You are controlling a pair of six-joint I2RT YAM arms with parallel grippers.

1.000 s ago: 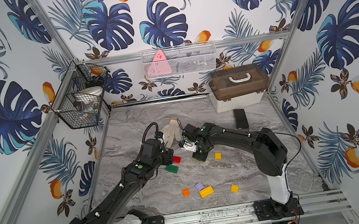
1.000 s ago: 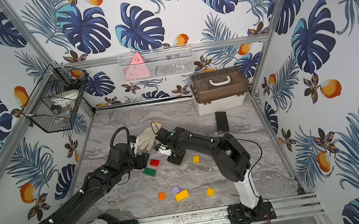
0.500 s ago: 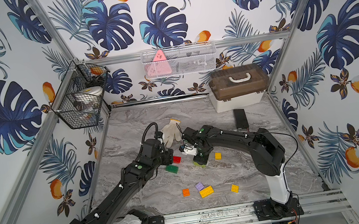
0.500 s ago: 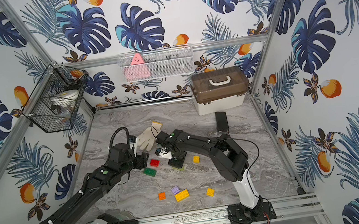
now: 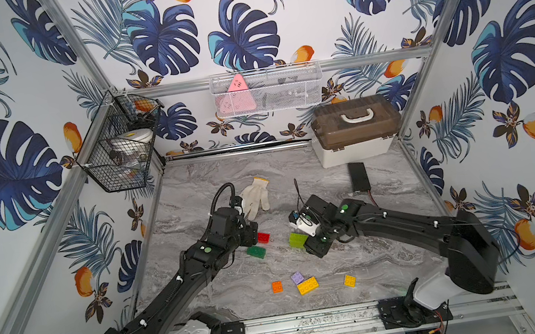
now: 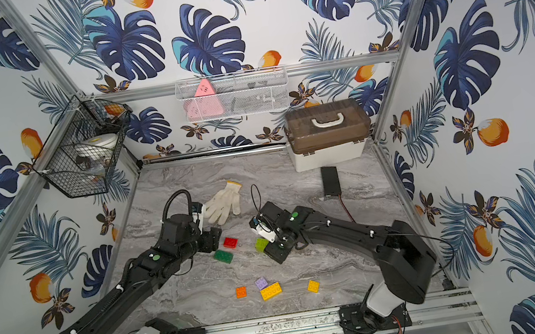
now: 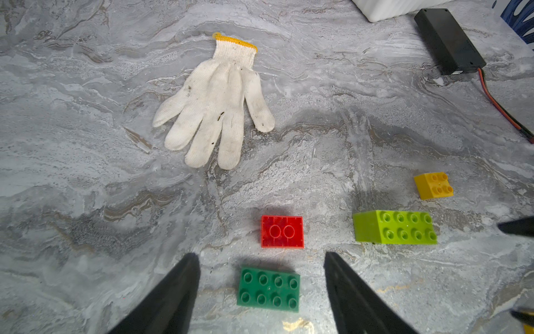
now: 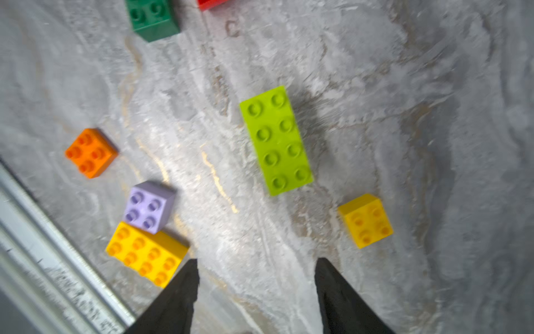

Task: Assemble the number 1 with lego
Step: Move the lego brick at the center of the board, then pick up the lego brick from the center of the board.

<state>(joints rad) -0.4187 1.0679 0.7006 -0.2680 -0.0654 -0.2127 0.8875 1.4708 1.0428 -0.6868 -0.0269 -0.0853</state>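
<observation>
The lego lies loose on the marble table. My left gripper (image 7: 260,255) is open, its fingers on either side of a dark green oblong brick (image 7: 268,289) without touching it. Just beyond lies a red brick (image 7: 282,232), studs down. A lime oblong brick (image 8: 276,140) lies flat ahead of my right gripper (image 8: 256,260), which is open and empty. A yellow square brick (image 8: 365,221) sits beside it. Orange (image 5: 276,286), lilac (image 5: 297,277), yellow oblong (image 5: 308,285) and yellow square (image 5: 349,281) bricks lie near the front rail. No stacked number 1 shows.
A white knitted glove (image 5: 255,196) lies behind the left gripper (image 5: 253,234). A lidded storage box (image 5: 355,129) stands at the back right, with a black wired device (image 5: 358,176) in front of it. A metal rail (image 5: 318,322) runs along the table's front edge.
My right gripper has opened and drawn back to the right, and the lime brick now lies free on the table. The left arm has not moved.
</observation>
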